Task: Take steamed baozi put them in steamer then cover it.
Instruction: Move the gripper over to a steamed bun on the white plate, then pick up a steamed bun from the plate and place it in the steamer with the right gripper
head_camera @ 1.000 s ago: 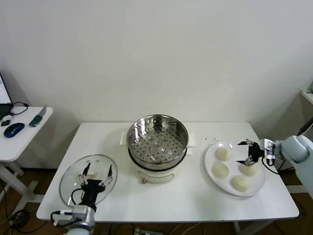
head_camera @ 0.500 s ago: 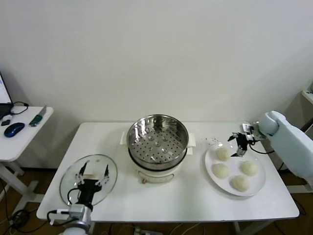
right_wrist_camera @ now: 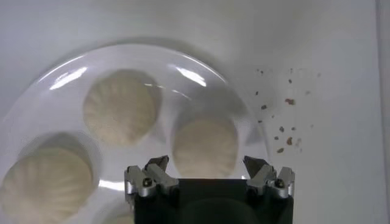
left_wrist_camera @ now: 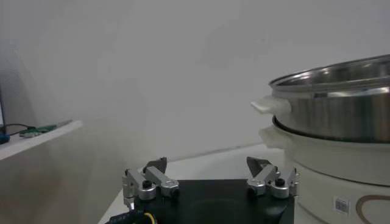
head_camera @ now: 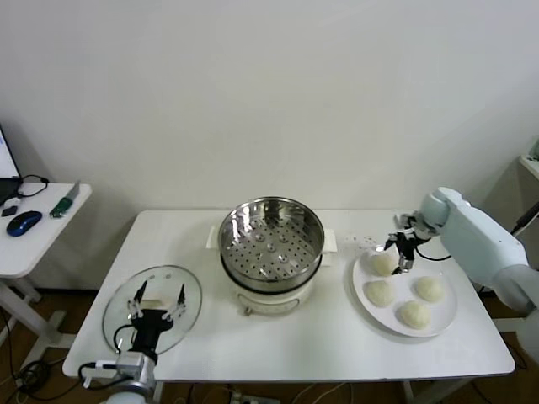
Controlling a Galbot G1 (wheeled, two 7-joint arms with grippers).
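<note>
Four cream-white baozi lie on a white plate (head_camera: pixel 404 283) at the table's right. My right gripper (head_camera: pixel 397 252) hangs open just above the far-left baozi (head_camera: pixel 383 264); in the right wrist view that baozi (right_wrist_camera: pixel 204 146) sits between the spread fingers of the gripper (right_wrist_camera: pixel 207 165). Two more baozi (right_wrist_camera: pixel 119 108) (right_wrist_camera: pixel 46 182) show beside it. The empty steel steamer (head_camera: pixel 271 242) stands mid-table on its white pot base. The glass cover (head_camera: pixel 118 313) lies flat at front left, with my open left gripper (head_camera: pixel 157 303) above its white handle. The left wrist view shows that gripper (left_wrist_camera: pixel 207 167) and the steamer (left_wrist_camera: pixel 341 91).
Dark crumbs (head_camera: pixel 366 241) dot the table between the steamer and the plate. A white side table (head_camera: pixel 34 240) with a mouse and cables stands to the left. The wall runs close behind the table.
My right gripper has swung left and back, from the right-hand baozi to over the far-left one. The left gripper has barely moved.
</note>
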